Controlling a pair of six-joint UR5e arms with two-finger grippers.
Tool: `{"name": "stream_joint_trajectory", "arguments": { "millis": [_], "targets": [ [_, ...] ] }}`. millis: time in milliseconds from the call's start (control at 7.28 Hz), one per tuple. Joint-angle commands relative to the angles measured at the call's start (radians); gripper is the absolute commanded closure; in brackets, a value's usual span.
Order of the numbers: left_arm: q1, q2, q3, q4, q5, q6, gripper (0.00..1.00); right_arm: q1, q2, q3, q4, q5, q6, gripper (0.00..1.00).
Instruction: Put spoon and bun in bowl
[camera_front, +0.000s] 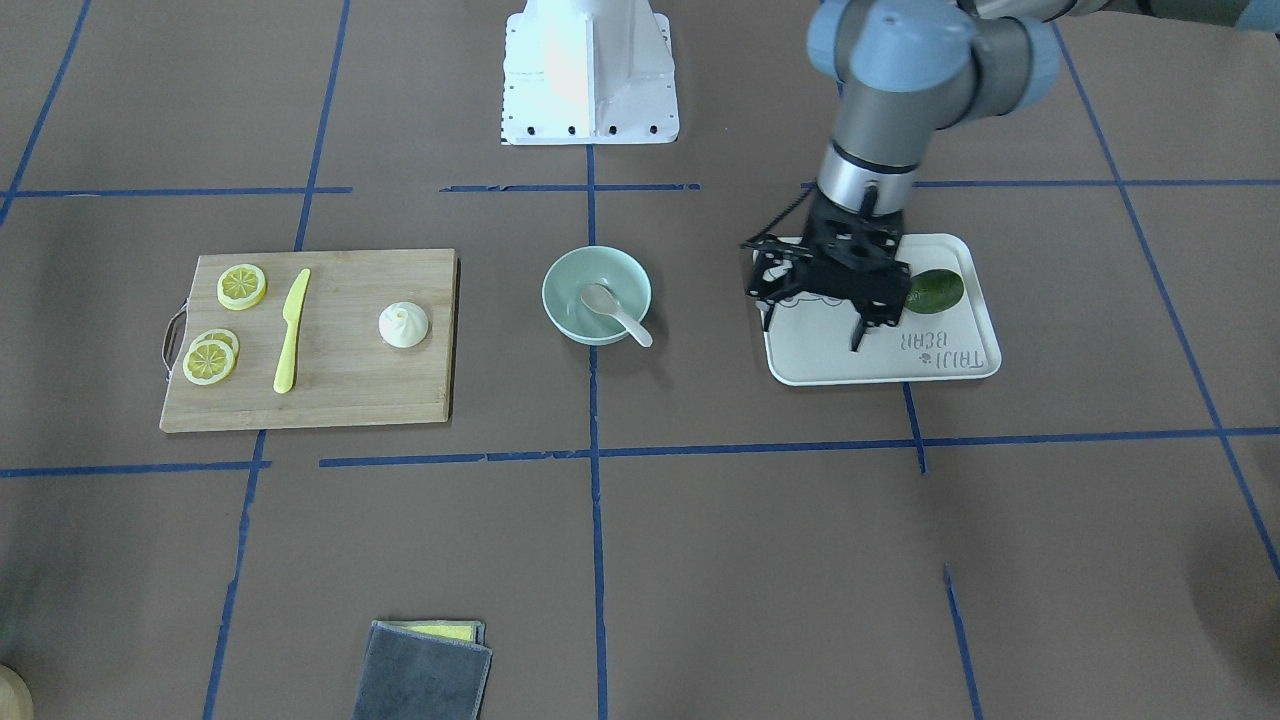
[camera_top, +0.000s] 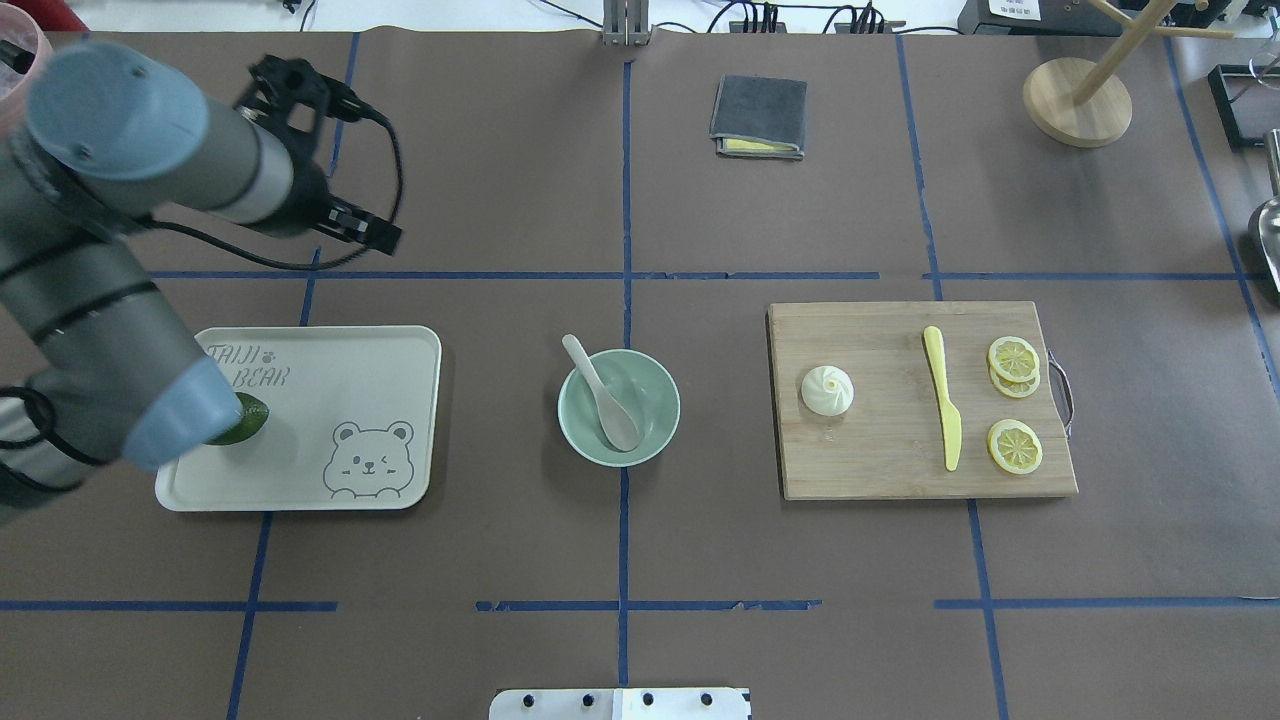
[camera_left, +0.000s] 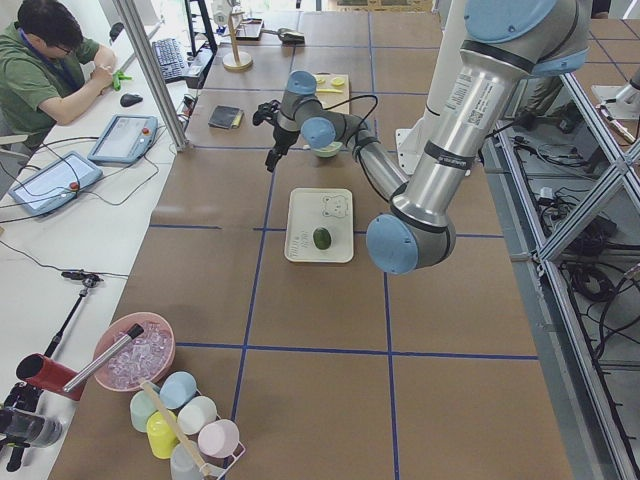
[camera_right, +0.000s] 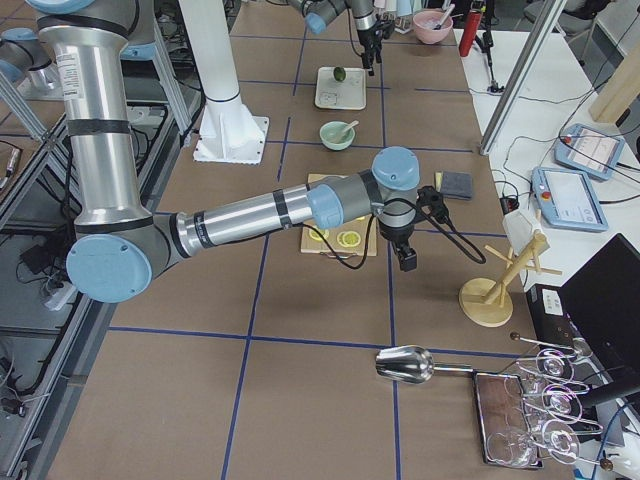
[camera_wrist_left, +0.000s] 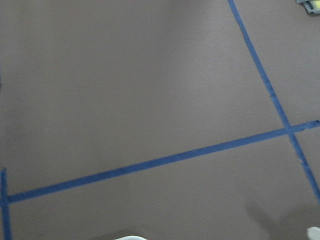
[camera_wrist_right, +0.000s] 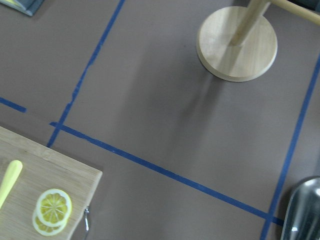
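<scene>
Resting already in the bowl (camera_front: 556, 275), the spoon (camera_front: 612, 310) lay scoop-down with its handle propped over the rim, so 1 of the 2 items looked done. The bun (camera_front: 403, 325) sat on the cutting board (camera_front: 340, 390), well apart from the bowl. The left gripper (camera_front: 812, 335) hung over the tray (camera_front: 900, 365) with its jaws spread and nothing between them. The right gripper (camera_right: 405, 250) showed only in a side view, so I could not tell how its jaws stood. The likeliest trouble was the bun itself, since a hard pinch could crush it and a shallow one could let it roll. Dropped onto the spoon's raised handle, it might lever the spoon out. A low approach could also brush the knife (camera_front: 291, 330) beside it
</scene>
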Motion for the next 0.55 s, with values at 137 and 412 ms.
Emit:
{"name": "stream_joint_trajectory", "arguments": {
  "millis": [137,412],
  "targets": [
    [-0.458,0.233,0.085,0.003,-0.287,0.524,0.00,-0.176,0.061,0.147,0.001,-0.006,0.334,0.00],
    [-0.658,0.263,0.252,0.077,-0.294,0.685,0.00,-0.329,0.167,0.166,-0.005,-0.140,0.574,0.00]
  ]
}}
